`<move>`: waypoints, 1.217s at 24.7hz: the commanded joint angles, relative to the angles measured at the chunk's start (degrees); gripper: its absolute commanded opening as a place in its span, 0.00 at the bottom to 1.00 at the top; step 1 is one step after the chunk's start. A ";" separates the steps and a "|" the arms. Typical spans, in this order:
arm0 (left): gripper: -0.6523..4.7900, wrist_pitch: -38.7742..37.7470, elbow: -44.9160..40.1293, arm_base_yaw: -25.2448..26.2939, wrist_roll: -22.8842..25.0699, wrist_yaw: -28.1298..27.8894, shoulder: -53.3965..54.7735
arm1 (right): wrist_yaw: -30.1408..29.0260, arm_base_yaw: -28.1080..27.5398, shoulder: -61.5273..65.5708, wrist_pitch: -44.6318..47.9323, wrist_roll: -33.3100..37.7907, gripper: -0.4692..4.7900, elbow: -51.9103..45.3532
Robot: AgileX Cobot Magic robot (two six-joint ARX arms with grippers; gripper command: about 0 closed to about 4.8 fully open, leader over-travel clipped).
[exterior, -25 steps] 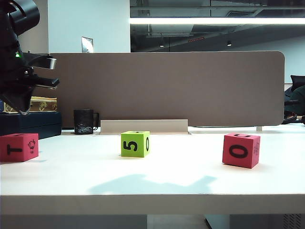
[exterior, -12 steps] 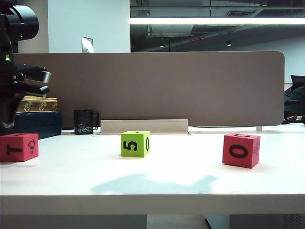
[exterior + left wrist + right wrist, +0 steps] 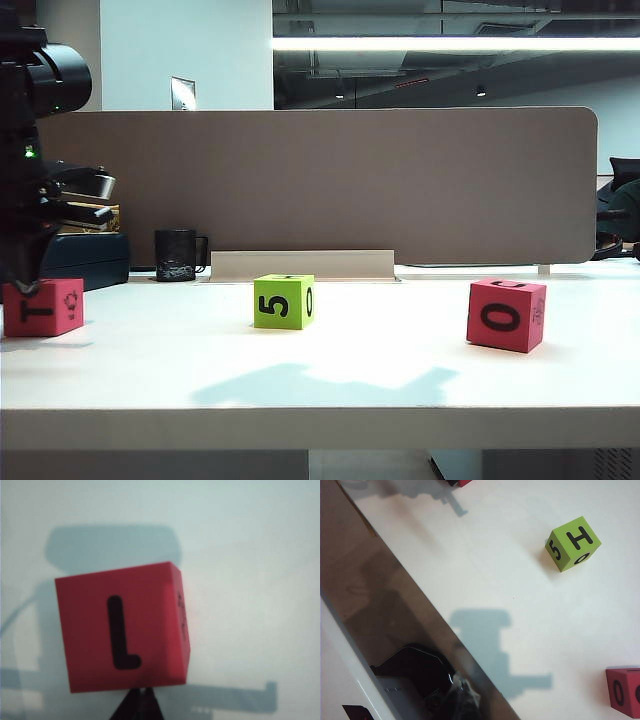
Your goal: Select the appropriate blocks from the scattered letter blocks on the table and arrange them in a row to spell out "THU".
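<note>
Left gripper lowered over red L-topped block, fingers together, right gripper's too.

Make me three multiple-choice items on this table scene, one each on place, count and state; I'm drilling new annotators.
1. Where does the green block stand on the table?
A. between the two red blocks
B. at the right end
C. on the mug

2. How many blocks are on the table?
A. two
B. three
C. five

3. How is the left claw?
A. wide open
B. shut on a block
C. shut, holding nothing

Key:
1 A: the left red block and right red block flank it.
2 B: two red, one green.
3 C: its tips meet just short of the left red block.
</note>
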 commanded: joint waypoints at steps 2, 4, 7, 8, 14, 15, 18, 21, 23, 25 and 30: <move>0.11 3.43 0.22 0.02 -0.31 -0.17 1.18 | 0.20 0.09 -0.17 0.81 0.02 0.08 0.20; 0.11 4.09 0.22 0.02 -0.07 -1.51 1.46 | 0.20 0.09 -0.17 0.83 0.02 0.08 0.20; 0.11 5.99 0.35 0.02 0.66 -5.11 1.40 | 0.20 0.09 -0.17 0.94 0.02 0.08 0.20; 0.11 6.47 0.35 0.02 1.09 -5.18 1.40 | 0.20 0.09 -0.17 0.96 0.02 0.08 0.20; 0.11 8.46 0.35 0.02 1.22 -5.22 1.42 | 0.17 0.09 -0.17 0.94 0.02 0.08 0.20; 0.11 9.42 0.35 0.02 1.25 -5.20 1.42 | 0.20 0.09 -0.17 0.96 0.02 0.08 0.20; 0.11 11.65 0.50 0.02 1.42 -5.25 1.42 | 0.20 0.09 -0.15 0.96 0.02 0.08 0.20; 0.11 12.55 1.18 0.02 1.49 -5.22 1.42 | 0.17 0.09 0.09 0.96 0.02 0.08 0.20; 0.11 13.00 1.92 0.02 1.68 -5.22 1.42 | 0.17 0.09 0.31 0.96 0.02 0.08 0.17; 0.11 13.38 2.69 0.02 1.86 -5.25 1.42 | 0.17 0.07 0.55 0.94 0.02 0.08 0.17; 0.11 13.88 5.70 0.02 3.39 -5.09 1.62 | 0.09 0.02 1.36 0.92 0.02 0.08 0.17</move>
